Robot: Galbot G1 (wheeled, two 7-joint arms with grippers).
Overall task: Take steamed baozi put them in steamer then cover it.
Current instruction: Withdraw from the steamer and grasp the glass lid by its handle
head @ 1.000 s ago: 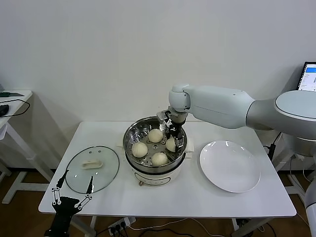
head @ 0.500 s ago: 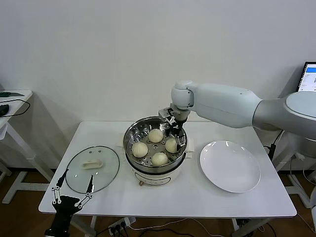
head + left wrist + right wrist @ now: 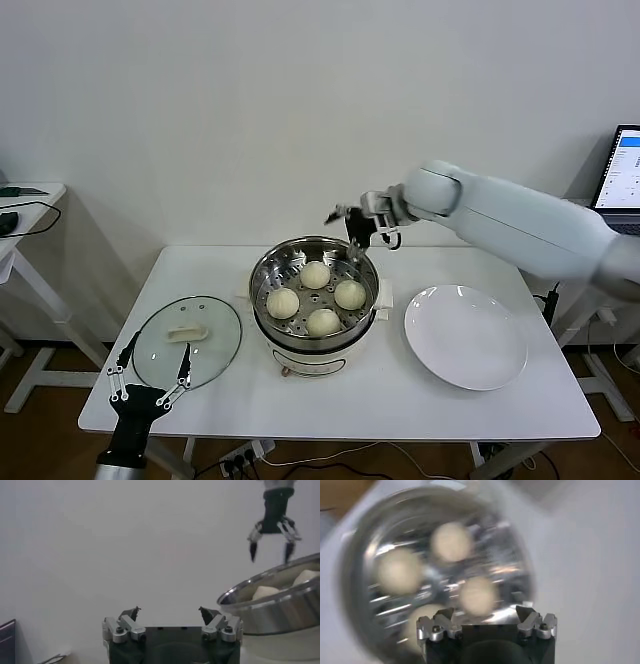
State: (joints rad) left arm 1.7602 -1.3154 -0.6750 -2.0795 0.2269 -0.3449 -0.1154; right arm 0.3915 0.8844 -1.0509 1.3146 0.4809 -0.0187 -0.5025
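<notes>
No readable text, label, brand or number was found on anything; lines were shown on the laptop screen [image 3: 627, 168] at the right edge, but they were too small to be read.

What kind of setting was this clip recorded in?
Probably a lab or office test area, not a real kitchen: a folding white table against a bare wall, a laptop at the side, a power strip beneath.

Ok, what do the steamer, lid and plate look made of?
Steamer: polished metal, likely stainless, mirror-like wall, on a white base, probably plastic. Lid: clear glass, table visible through it; cream handle, probably plastic. Plate: glossy white, ceramic or melamine.
</notes>
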